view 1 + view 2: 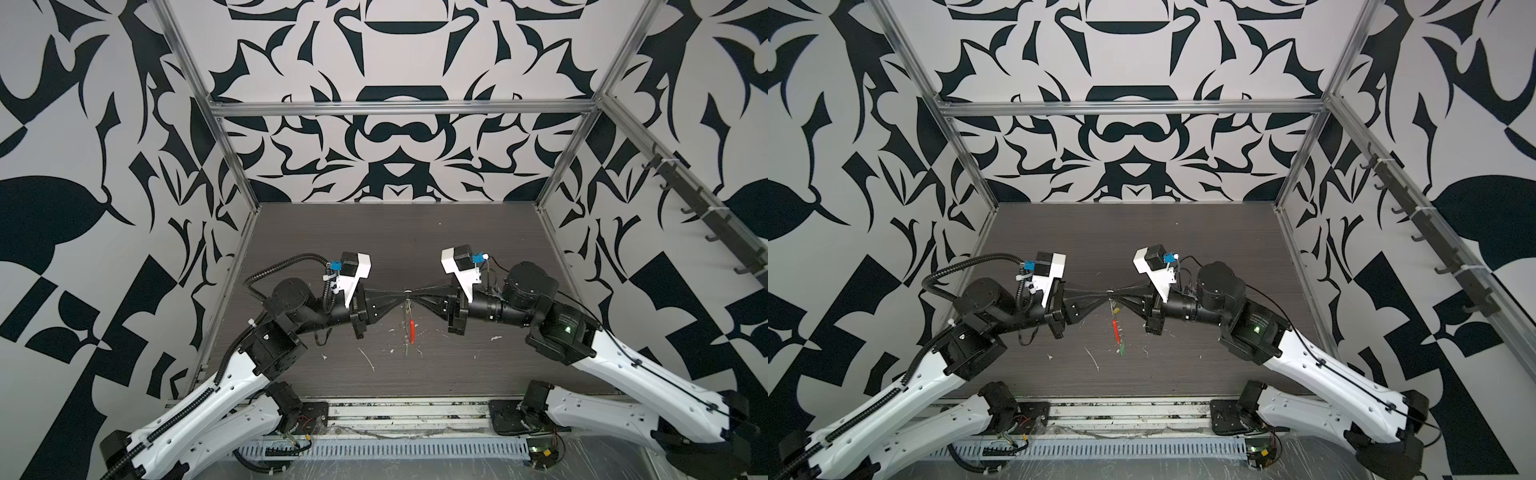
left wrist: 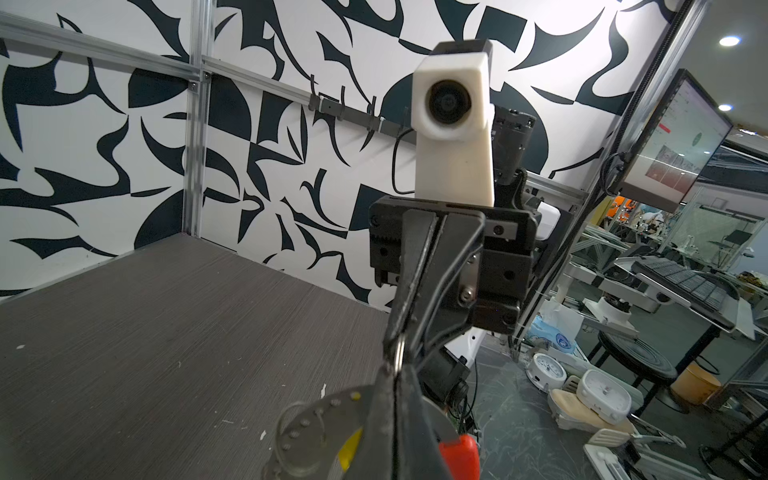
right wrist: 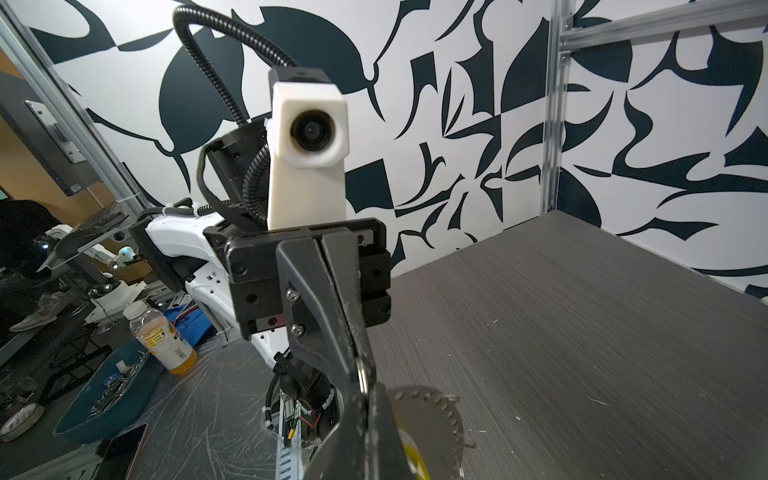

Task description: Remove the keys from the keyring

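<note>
In both top views my left gripper (image 1: 401,294) and right gripper (image 1: 415,294) meet tip to tip above the middle of the table, both shut on the top of the keyring (image 1: 408,305). The thin wire loop hangs edge-on below them, a red piece (image 1: 412,330) lower down. The green tag (image 1: 1122,350) dangles at the bottom. A small grey studded round piece with a yellow mark hangs just under the tips. In the left wrist view the wire (image 2: 400,348) runs between the pinched tips, beside the grey studded round piece (image 2: 316,432). In the right wrist view the wire (image 3: 362,374) shows the same way.
White scraps (image 1: 368,359) lie scattered on the dark wood-grain table (image 1: 332,241) under and around the hanging ring. Aluminium frame posts (image 1: 232,166) and patterned walls close in the sides and back. A slotted cable duct (image 1: 374,449) runs along the front edge.
</note>
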You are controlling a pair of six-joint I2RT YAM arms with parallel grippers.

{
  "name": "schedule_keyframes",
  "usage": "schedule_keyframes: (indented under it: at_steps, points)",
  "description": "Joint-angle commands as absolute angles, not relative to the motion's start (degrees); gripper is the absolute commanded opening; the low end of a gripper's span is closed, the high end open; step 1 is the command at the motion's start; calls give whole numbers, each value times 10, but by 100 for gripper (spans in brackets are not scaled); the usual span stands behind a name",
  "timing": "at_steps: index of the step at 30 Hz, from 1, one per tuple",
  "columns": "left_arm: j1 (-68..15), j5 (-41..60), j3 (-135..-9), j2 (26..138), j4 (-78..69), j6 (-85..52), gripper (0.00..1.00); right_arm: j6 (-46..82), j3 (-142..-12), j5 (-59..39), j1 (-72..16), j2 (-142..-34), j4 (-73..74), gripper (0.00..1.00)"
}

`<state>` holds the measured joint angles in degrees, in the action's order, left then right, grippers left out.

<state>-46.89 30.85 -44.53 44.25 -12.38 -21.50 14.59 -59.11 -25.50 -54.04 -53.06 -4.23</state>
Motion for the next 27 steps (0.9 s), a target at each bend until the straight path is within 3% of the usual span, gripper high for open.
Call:
schedule_keyframes:
  at_steps: [1,4,8,17,27]
  points:
    - [-469,307,-460,433,-112,-202,18,140,-623,-258,-536,-523,-55,0]
    - [-469,299,-467,425,-84,-194,29,134,-625,-277,-524,-524,-70,0]
    - [-469,292,-484,414,-36,-180,33,134,-630,-319,-492,-531,-88,0]
    - [-469,314,-563,472,102,-149,33,111,-661,-426,-438,-559,-146,0]
    - [-469,320,-636,536,217,-135,33,97,-674,-453,-430,-574,-179,0]
